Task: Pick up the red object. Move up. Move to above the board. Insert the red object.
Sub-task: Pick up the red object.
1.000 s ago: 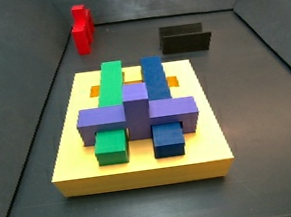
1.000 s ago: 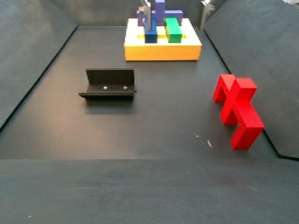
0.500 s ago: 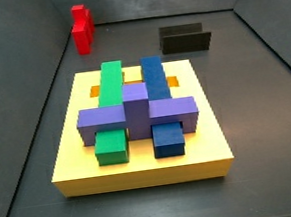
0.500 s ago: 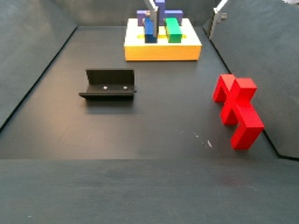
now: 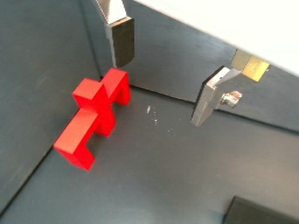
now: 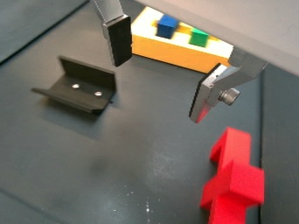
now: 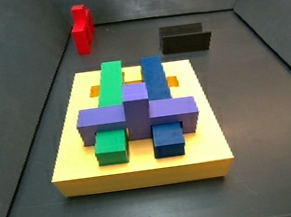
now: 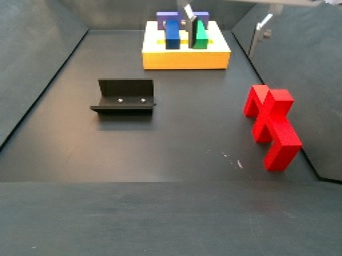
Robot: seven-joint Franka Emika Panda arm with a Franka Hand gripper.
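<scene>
The red object stands upright on the dark floor beside a side wall, also seen in a side view and in both wrist views. My gripper hangs open and empty high over the floor, between the board and the red object, apart from both. Its silver fingers spread wide with nothing between them. The board is a yellow slab carrying a green bar, a blue bar and a purple cross piece; it also shows in a wrist view.
The fixture stands on the floor away from the red object. Grey walls close in the floor on all sides, and the red object sits close to one of them.
In a side view the gripper's fingertips have come lower and shifted right, toward the red object. The red object, board and fixture have not moved.
</scene>
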